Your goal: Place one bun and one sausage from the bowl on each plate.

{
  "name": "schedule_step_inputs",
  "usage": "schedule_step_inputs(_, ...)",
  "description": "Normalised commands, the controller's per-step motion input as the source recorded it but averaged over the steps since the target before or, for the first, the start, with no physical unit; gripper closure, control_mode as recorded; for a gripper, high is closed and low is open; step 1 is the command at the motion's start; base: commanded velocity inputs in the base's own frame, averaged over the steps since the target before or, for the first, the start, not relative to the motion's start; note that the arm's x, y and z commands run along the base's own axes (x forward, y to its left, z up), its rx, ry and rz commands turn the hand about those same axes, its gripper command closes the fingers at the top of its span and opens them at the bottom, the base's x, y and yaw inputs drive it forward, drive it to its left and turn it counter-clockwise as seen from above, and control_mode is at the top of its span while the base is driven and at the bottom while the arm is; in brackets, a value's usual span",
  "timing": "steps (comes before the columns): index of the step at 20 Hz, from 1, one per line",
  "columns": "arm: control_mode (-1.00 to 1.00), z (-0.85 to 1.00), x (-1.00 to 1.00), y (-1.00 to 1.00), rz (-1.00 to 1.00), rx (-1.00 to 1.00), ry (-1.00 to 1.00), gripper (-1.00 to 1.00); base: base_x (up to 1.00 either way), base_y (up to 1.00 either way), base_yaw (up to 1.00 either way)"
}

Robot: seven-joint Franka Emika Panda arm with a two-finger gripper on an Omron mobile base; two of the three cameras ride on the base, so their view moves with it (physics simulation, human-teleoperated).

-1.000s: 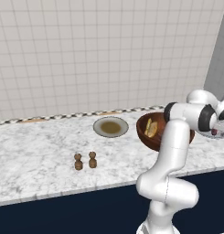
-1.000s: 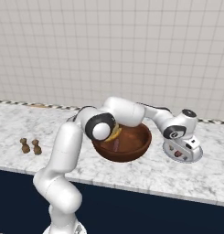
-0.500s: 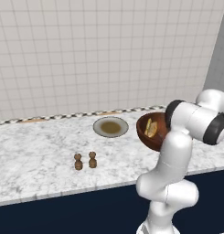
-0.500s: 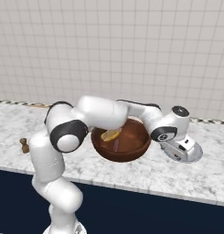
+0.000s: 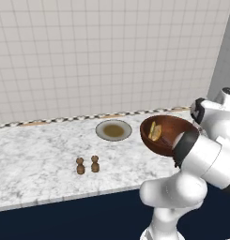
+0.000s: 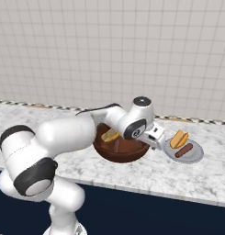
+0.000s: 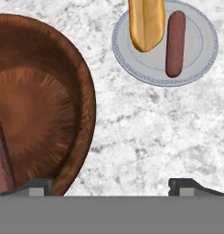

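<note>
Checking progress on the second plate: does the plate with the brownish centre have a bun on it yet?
No, the brownish-centred plate lies bare in the left base view.

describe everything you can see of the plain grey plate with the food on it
The plain grey plate is round, shallow and pale, with a finely patterned rim, lying flat on the marble counter to the right of the bowl and apart from it. On it lie one bun and one sausage, side by side. The bun's end overhangs the rim. Nothing else touches the plate.
</note>
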Motion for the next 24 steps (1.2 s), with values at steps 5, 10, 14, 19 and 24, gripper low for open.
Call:
schedule_step_inputs(5, -1.00, 0.43, 0.21, 0.83, 0.17, 0.00, 0.04, -1.00, 0.00, 0.00, 0.00)
schedule_step_inputs(10, -1.00, 0.19, 0.31, 0.86, 0.04, 0.01, 0.13, -1.00, 0.00, 0.00, 0.00)
schedule_step_inputs(14, -1.00, 0.00, 0.27, 0.67, 0.00, 0.01, 0.14, -1.00, 0.00, 0.00, 0.00)
schedule_step_inputs(19, -1.00, 0.00, 0.10, 0.37, 0.00, 0.19, 0.15, -1.00, 0.00, 0.00, 0.00)
schedule_step_inputs(24, -1.00, -0.12, 0.04, 0.31, -0.03, 0.29, 0.06, -1.00, 0.00, 0.00, 0.00)
